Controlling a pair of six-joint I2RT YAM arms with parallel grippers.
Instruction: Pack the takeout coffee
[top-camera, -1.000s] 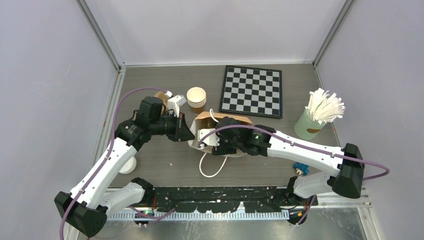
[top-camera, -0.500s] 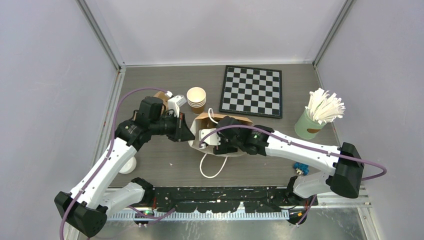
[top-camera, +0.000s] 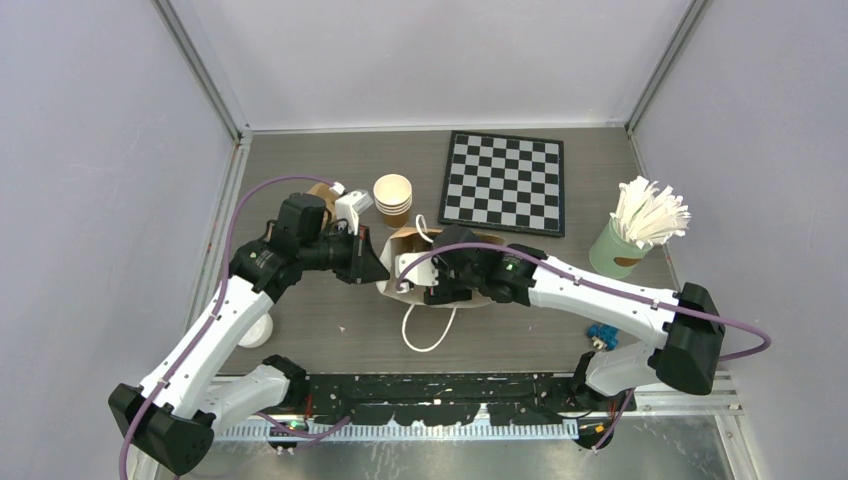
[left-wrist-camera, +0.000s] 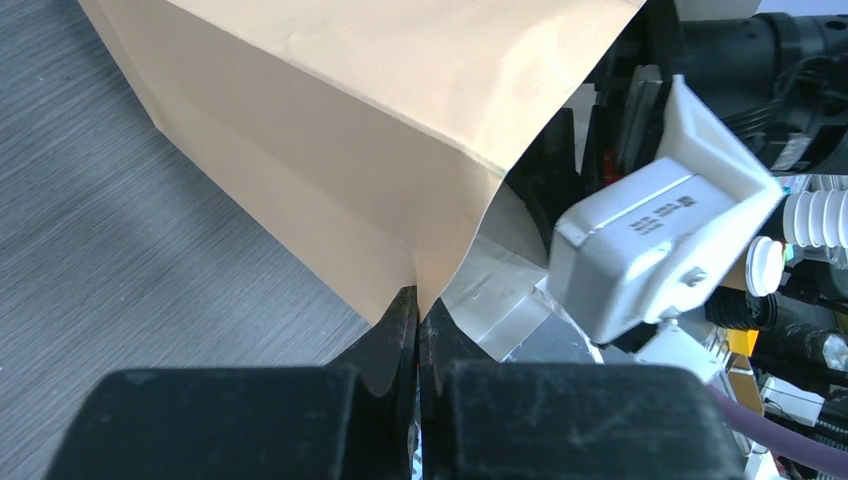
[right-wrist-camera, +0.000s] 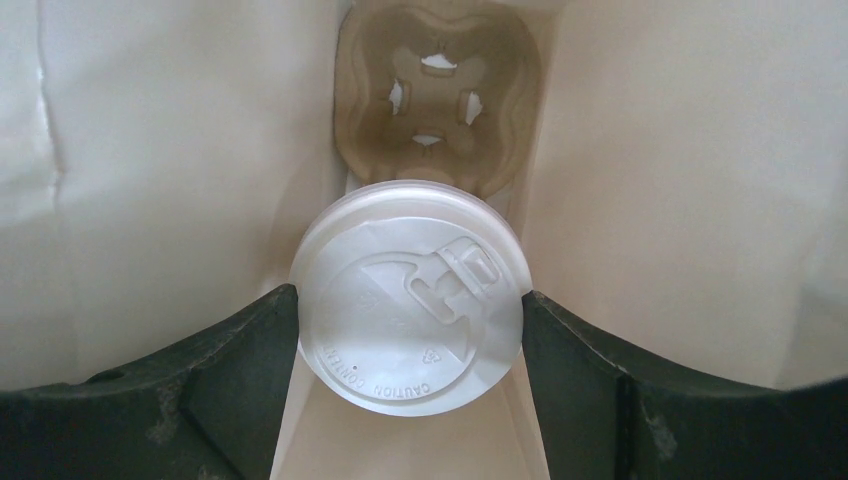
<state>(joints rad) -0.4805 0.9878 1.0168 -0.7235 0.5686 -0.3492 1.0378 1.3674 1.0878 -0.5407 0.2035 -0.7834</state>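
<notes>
The brown paper bag (top-camera: 412, 238) lies at the table's middle with its mouth open. My left gripper (top-camera: 374, 268) is shut on the bag's edge, which shows as a tan fold (left-wrist-camera: 330, 130) pinched between its fingers (left-wrist-camera: 400, 330). My right gripper (right-wrist-camera: 410, 312) is inside the bag, shut on the takeout coffee. The white lid (right-wrist-camera: 410, 300) fills the gap between both fingers, and the cup below it is hidden. A tan moulded cup carrier (right-wrist-camera: 437, 90) lies deeper in the bag, just beyond the lid. In the top view the right gripper (top-camera: 428, 280) is hidden by the bag and wrist.
A stack of lidless tan cups (top-camera: 393, 198) stands behind the bag. A checkerboard (top-camera: 504, 182) lies at the back right. A green cup of white sticks (top-camera: 620, 248) stands right. A loose white lid (top-camera: 256, 330) lies under the left arm. The bag's cord handle (top-camera: 425, 335) loops forward.
My right wrist has pushed slightly farther into the bag, towards the back left. The left arm and the bag have not moved.
</notes>
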